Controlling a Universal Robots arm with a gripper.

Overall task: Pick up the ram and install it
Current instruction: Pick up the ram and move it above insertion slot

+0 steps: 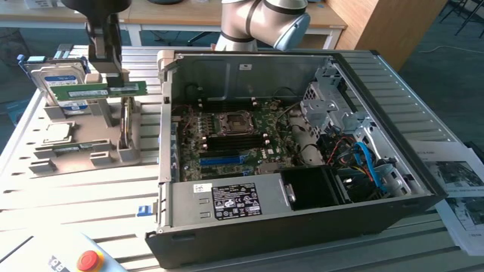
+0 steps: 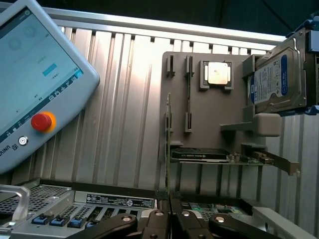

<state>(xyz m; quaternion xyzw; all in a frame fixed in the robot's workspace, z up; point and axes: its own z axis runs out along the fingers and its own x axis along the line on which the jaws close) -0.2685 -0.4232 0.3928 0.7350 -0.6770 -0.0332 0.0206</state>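
Slatted metal table (image 1: 76,192) with grey parts holder (image 1: 90,127) and open computer case (image 1: 302,226) housing a motherboard (image 1: 264,122). Gripper (image 1: 113,84), jaws nearly closed, clamps the ram (image 1: 87,91) above the holder.

Ribbed dull-metal bench (image 1: 76,192); case (image 1: 226,73) of bare sheet metal; beside the case, a matt grey plastic holder (image 1: 98,144); ram (image 1: 87,91): green circuit board.

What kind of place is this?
Probably a robotics lab bench for PC assembly: open black metal computer case, motherboard exposed; grey plastic parts fixture; grey teach pendant with red stop button.
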